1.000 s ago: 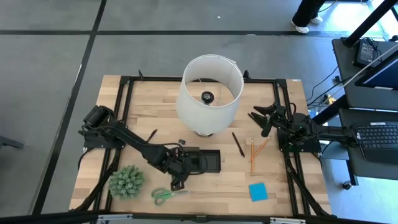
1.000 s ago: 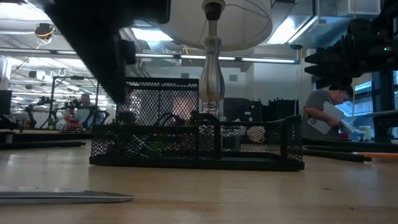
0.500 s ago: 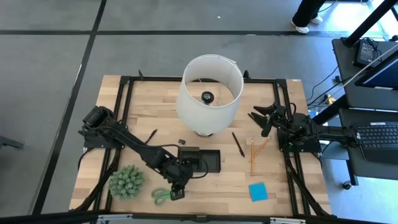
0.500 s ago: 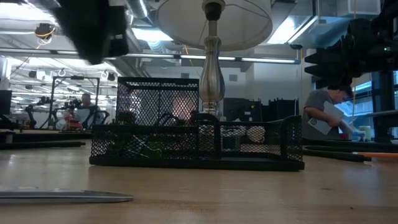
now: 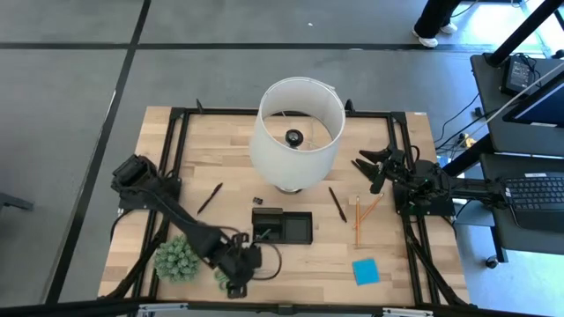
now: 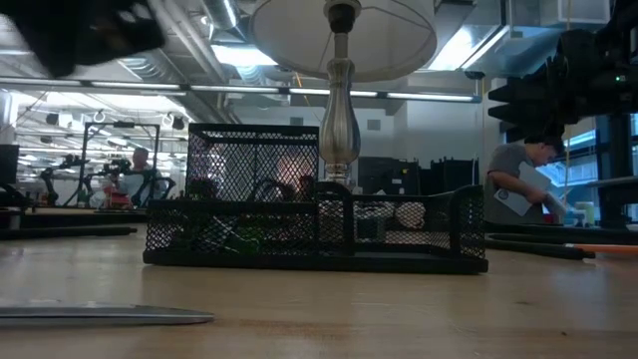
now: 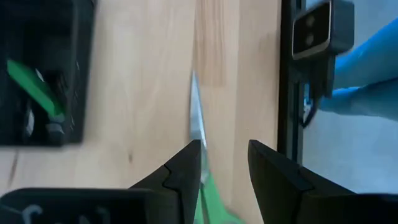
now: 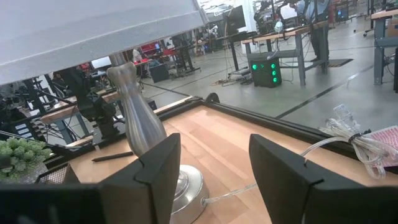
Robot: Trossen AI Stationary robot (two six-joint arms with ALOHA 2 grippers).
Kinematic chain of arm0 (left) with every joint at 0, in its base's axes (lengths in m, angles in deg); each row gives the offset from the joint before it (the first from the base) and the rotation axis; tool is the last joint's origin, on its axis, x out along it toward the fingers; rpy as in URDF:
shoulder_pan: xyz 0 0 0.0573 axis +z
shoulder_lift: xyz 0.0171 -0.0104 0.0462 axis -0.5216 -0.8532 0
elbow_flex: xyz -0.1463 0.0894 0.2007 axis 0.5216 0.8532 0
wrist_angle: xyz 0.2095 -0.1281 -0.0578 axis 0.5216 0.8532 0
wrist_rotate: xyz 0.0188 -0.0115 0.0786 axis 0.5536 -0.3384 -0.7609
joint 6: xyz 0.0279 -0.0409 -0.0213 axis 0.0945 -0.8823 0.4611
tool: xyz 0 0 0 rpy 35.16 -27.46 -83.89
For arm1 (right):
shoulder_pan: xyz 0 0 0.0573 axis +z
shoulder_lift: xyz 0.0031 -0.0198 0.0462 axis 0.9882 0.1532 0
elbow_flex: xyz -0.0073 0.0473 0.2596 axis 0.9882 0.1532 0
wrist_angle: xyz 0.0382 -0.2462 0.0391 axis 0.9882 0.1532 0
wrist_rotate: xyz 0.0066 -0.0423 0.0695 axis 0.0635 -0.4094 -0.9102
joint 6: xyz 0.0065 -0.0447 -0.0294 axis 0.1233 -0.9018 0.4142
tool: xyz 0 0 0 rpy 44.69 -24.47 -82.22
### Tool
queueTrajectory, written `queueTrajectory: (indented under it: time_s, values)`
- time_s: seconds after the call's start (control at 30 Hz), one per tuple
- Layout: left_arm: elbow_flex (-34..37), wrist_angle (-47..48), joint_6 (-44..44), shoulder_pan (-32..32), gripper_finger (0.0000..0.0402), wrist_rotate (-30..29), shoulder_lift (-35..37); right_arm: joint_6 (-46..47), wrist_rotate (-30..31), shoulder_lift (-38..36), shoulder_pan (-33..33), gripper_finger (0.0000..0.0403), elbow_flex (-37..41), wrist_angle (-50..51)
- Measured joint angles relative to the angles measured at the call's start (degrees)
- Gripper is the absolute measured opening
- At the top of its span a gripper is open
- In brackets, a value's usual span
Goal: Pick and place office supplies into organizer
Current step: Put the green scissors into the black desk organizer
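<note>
The green-handled scissors [image 7: 198, 127] lie flat near the table's near edge; their blade [image 6: 100, 315] shows in the low view. My left gripper [image 7: 224, 165] hovers over them, open, a finger on either side of the handle end [image 7: 209, 198], and hides most of them from above [image 5: 238, 275]. Whether a finger touches them, I cannot tell. The black mesh organizer [image 5: 284, 227] stands mid-table with a green eraser [image 7: 34, 87] inside. My right gripper [image 5: 374, 167] waits open near the right edge.
The white lamp [image 5: 297, 132] stands behind the organizer, and the spiky plant ball [image 5: 179, 257] sits left of my left gripper. Dark pens [image 5: 209, 198] [image 5: 337, 204], two orange pencils [image 5: 359, 220], a blue sticky pad [image 5: 365, 271] and a small clip [image 5: 256, 202] lie about.
My left gripper has drawn back from the organizer's left end toward the table's near edge and now stands over the scissors. In the low view it has left the space in front of the organizer. The scissors and the organizer have stayed put.
</note>
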Motion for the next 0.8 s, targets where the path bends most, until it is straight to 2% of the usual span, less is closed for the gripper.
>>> queueTrajectory:
  time_s: [0.2, 0.37, 0.47, 0.57, 0.63, 0.8]
  values:
    - [0.0, -0.2, -5.8, -2.4, 0.0125, -0.2, 0.0, 0.0, 0.0, 0.0, 0.0, 0.0193, 0.0, 0.0]
    - [0.0, -13.8, -3.5, -2.8, 0.0125, -0.4, -1.6, 0.0, 0.0, 0.0, 0.0, 0.0193, 0.0, 0.0]
    - [-1.6, -15.4, -0.3, -3.3, 0.0125, -0.4, -4.7, 0.2, 0.0, 0.0, 0.0, 0.0193, 0.0, 0.0]
    - [-5.7, -8.4, 1.4, -3.9, 0.0125, 0.5, -8.8, 0.3, 0.0, 0.0, 0.0, 0.0193, 0.0, 0.0]
    - [-9.0, -0.3, 1.8, -4.3, 0.0125, 2.2, -11.6, 0.3, 0.0, 0.0, 0.0, 0.0193, 0.0, 0.0]
    - [-14.9, 13.9, -3.6, -5.3, 0.0125, 2.5, -15.5, 0.4, 0.0, 0.0, 0.0, 0.0193, 0.0, 0.0]
